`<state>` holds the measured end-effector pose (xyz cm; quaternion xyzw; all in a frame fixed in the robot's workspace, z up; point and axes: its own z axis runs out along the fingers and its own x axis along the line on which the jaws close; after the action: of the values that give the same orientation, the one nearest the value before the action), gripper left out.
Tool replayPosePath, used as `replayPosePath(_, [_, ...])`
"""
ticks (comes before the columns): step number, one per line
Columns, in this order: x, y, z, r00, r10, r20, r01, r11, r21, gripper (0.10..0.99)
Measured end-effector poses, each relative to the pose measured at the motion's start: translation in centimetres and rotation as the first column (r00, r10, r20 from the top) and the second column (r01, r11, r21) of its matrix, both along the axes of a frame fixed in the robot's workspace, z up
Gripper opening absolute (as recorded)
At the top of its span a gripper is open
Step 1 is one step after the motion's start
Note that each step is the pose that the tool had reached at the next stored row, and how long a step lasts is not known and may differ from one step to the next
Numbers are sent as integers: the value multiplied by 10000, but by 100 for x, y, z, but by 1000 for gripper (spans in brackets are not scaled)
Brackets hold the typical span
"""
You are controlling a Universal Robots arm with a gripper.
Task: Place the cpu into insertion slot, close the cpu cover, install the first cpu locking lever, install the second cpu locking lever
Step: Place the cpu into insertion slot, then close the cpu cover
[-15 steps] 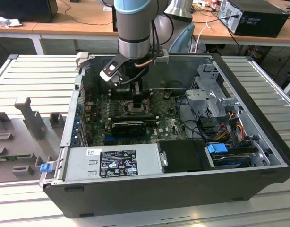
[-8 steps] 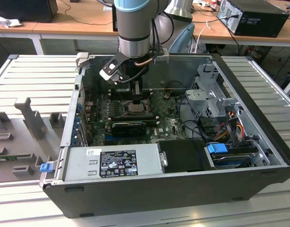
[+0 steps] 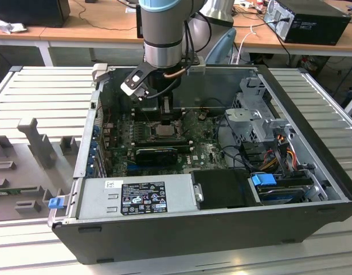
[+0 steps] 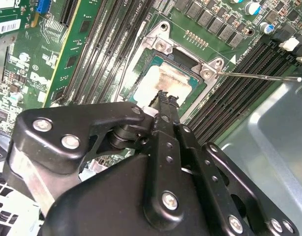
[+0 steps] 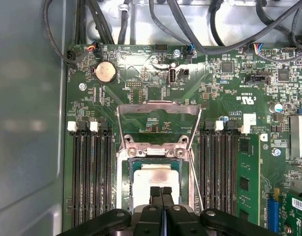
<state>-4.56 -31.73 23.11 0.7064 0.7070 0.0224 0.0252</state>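
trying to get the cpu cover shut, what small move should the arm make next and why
Probably lift the shut fingers straight up, clear of the small square silver-topped cpu. The chip already sits in the square metal-rimmed socket, while the thin silver-grey cover frame appears to stand open beyond it, so the fingers would likely block its swing down.

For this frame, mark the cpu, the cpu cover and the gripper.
the cpu [image 5: 156,174], first wrist view: on its pale metal top.
the cpu cover [image 5: 158,107], first wrist view: on the grey bar of its frame.
the gripper [image 5: 161,191], first wrist view: midway between its fingertips.
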Motion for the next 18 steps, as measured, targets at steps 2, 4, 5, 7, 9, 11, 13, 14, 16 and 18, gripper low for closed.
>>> replayPosePath(2, [0,0,17,10000,0,0,0,10000,1,106])
replayPosePath(4, [0,0,23,10000,0,-1,0,10000,-1,106])
replayPosePath(5, [0,0,33,10000,0,-2,0,10000,-2,106])
replayPosePath(7, [0,0,45,10000,0,-1,0,10000,-4,106])
replayPosePath(9, [1,1,58,10000,-1,-3,1,10000,-1,106])
replayPosePath(11, [8,0,62,10000,1,-27,-1,10000,-5,106])
replayPosePath(13, [39,0,63,10000,0,-87,0,10000,-5,106])
replayPosePath(14, [70,-1,64,9999,0,-120,0,10000,1,106])
replayPosePath(16, [121,0,64,9999,1,-160,-1,10000,6,106])
replayPosePath(18, [129,0,74,9999,0,-173,0,10000,5,106])
